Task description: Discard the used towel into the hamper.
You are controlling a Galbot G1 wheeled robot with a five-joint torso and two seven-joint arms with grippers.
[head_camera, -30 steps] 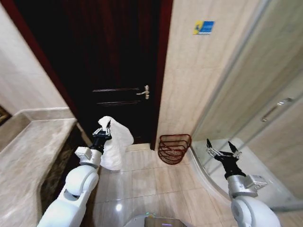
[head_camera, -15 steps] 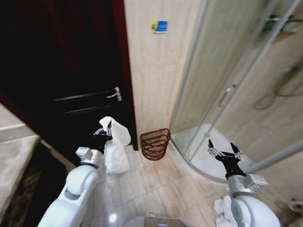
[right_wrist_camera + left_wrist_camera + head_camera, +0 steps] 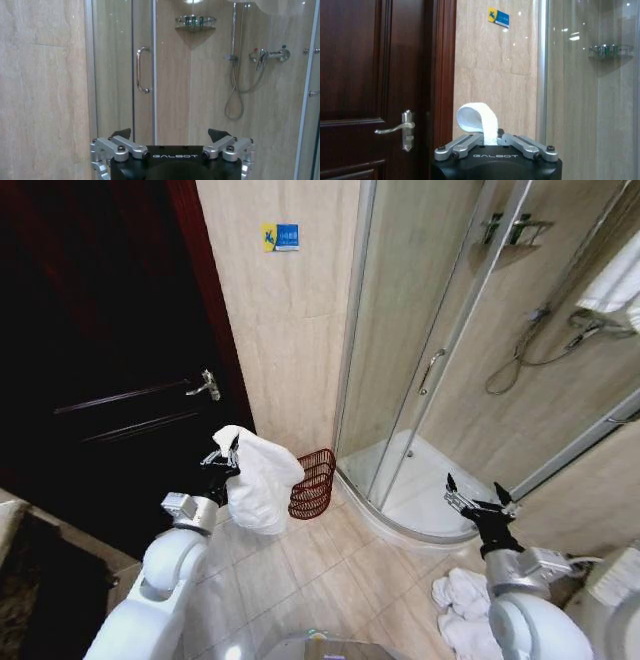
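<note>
Gripping a crumpled white cloth towel [image 3: 258, 488], left gripper [image 3: 226, 454] raised in front of the dark wooden door [image 3: 100, 370], jaws clamped on a fold whose loop stands up between the fingers [image 3: 470, 141] in the left wrist view [image 3: 479, 122]. Towel hanging down beside the arm, overlapping the near side of the small round reddish-brown wire hamper [image 3: 314, 483]. Hamper standing on the beige tiled floor [image 3: 340, 580] against the beige tiled wall [image 3: 290, 330], between the door frame and the glass shower enclosure [image 3: 430, 380]. Right gripper [image 3: 480, 498] held up near the curved shower threshold, jaws spread wide and empty. Heap of white towels [image 3: 455, 605] lying on the floor beside the right arm.
</note>
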